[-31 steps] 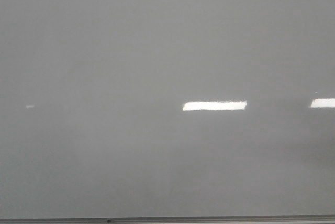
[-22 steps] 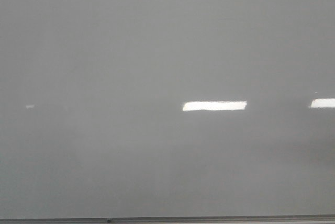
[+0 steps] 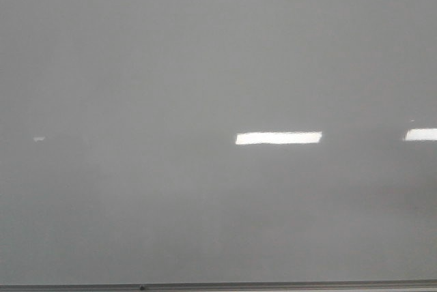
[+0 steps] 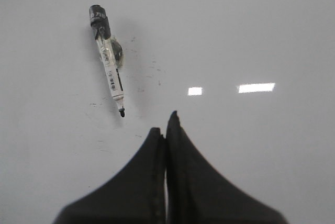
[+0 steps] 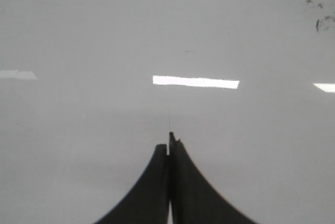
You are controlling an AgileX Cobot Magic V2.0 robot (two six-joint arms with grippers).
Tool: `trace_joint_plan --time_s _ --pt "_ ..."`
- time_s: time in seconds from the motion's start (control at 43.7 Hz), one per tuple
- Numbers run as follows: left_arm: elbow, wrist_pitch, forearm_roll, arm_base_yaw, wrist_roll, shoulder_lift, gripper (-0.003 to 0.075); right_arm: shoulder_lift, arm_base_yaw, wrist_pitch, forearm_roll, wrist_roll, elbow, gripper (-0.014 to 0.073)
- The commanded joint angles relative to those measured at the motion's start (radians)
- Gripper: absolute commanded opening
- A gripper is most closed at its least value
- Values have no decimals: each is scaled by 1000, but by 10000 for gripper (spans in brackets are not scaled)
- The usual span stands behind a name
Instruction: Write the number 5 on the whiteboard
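Two grippers are in view, each only through its own wrist camera; neither appears in the front view. Left gripper [image 4: 166, 130]: black fingers pressed together along their full visible length, nothing between them, tips poised over the whiteboard [image 4: 251, 35]; contact with the surface cannot be determined. Right gripper [image 5: 168, 148]: fingers likewise closed tight and empty, tips pointing at the board, one tip slightly longer than the other.

Marker [image 4: 108, 59]: lies flat on the board ahead of the left fingertips and off to one side, apart from them. Its uncapped black nib points back toward the gripper; the black end lies farthest away. The clear barrel carries a white label with what looks like a barcode; no text is legible.

Number 5: not found on the board in any view. Faint dark specks [image 4: 152, 75] sit beside the marker, and a small patch of smudged marks [image 5: 320, 9] lies far ahead of the right fingertips, to one side; neither reads as a digit.

Front view: the whiteboard [image 3: 136, 67] fills the picture, its grey frame edge [image 3: 273, 285] along the bottom. Compared with the earlier frames, the central glare bar [image 3: 278, 138] reaches marginally further left; otherwise unchanged.
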Motion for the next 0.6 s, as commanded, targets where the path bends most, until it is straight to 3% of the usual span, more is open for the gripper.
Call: trace_joint_plan --time_s 0.0,0.573 --pt "7 -78 -9 -6 -9 -13 -20 -18 -3 -76 -8 -2 -15 -63" --pt "5 -154 -9 -6 -9 -13 -20 -18 -3 -85 -5 -2 -15 -63"
